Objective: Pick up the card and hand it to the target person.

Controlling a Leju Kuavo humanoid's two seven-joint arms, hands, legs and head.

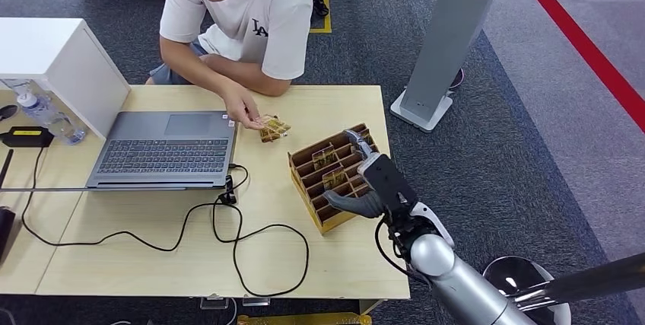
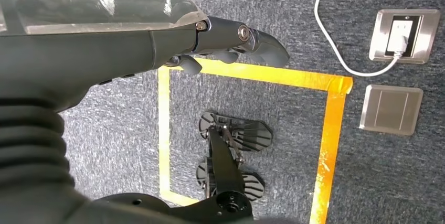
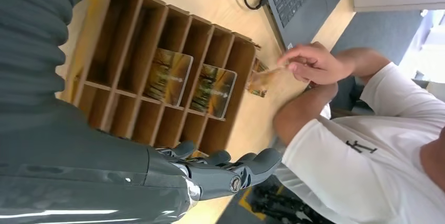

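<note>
Cards (image 3: pixel 169 76) stand upright in a slotted wooden rack (image 1: pixel 328 176) on the pale bench (image 1: pixel 319 256). Right hand (image 1: pixel 373 184) hovers over it, fingers (image 3: pixel 252 165) apart, empty. Person's hand (image 1: pixel 245 108) pinches another card (image 1: pixel 274 127). Left hand (image 2: pixel 231 40) hangs over grey carpet (image 2: pixel 273 108), fingers loosely extended, empty.

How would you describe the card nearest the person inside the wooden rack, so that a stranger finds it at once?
On the light wooden table, right of the laptop, lies a wooden rack of narrow slots beside the robot's right hand. Two patterned cards stand with an empty slot between them. The wanted card is in the slot nearer the seated person; the other card stands two slots farther away.
</note>
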